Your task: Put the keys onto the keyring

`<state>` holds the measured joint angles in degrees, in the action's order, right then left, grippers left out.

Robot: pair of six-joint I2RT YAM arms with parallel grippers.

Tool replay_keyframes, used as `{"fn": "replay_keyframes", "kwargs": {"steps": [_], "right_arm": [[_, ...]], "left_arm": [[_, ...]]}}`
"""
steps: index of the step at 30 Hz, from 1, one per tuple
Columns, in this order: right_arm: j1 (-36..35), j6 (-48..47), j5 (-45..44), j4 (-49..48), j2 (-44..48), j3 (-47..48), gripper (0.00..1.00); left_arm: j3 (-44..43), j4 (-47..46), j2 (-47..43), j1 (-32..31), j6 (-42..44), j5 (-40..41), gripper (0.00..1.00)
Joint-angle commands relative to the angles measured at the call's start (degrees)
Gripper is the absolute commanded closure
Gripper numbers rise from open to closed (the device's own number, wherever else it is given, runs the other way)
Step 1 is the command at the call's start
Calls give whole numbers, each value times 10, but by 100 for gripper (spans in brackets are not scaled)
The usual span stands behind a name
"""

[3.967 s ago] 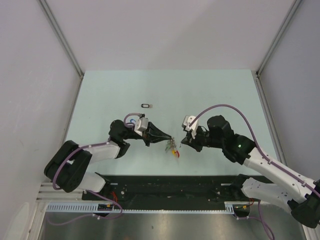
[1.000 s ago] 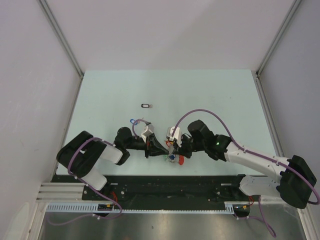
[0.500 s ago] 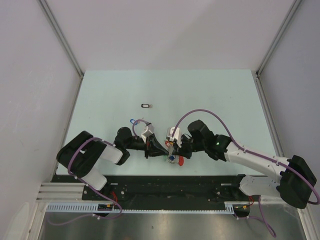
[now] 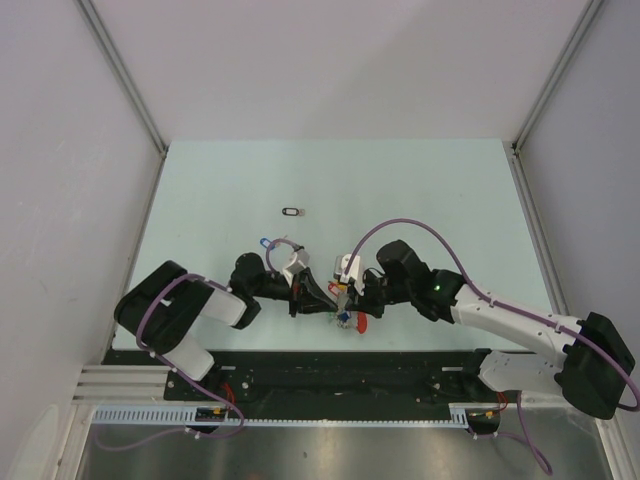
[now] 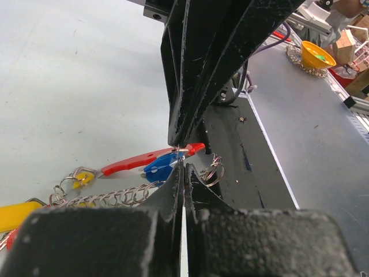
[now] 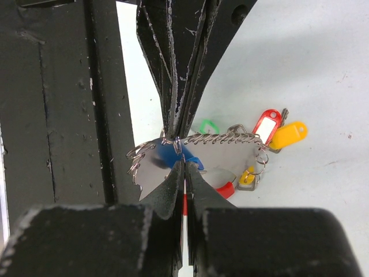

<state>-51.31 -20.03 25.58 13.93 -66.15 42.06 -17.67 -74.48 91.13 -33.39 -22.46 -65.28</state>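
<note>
- The keyring [image 6: 219, 138] is a thin, springy wire coil with a loose cluster of tagged keys. I'd judge it light, slippery and quick to twist, so it is best pinched on the bare wire rather than on a tag.
- It is held up off the table [image 4: 420, 190] near the front edge, between the two fingertip pairs. Its red band [image 5: 138, 163] hangs in the air, with the blue-tagged key [image 5: 164, 165] against it.
- The black-tagged key [image 4: 291, 211] lies well apart, farther back.
- The left gripper [image 5: 182, 167] reaches in low from the left, its fingers pressed together on the ring's wire.
- The right gripper [image 6: 184, 166] comes in low from the opposite side, nearly tip to tip with the left. Its fingers are also pressed together on a bit of wire.
</note>
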Motion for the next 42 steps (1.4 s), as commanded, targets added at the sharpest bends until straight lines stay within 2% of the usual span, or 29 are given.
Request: {"fn": "replay_keyframes", "kwargs": {"steps": [1,42], "right_arm": [[0,3,11,2,9,3,100],[5,3,31,-15,-10,6,100]], "left_arm": [[-17,-243,3,-1,10,-26,100],[-13,-243,-1,2,8,-27,100]]}}
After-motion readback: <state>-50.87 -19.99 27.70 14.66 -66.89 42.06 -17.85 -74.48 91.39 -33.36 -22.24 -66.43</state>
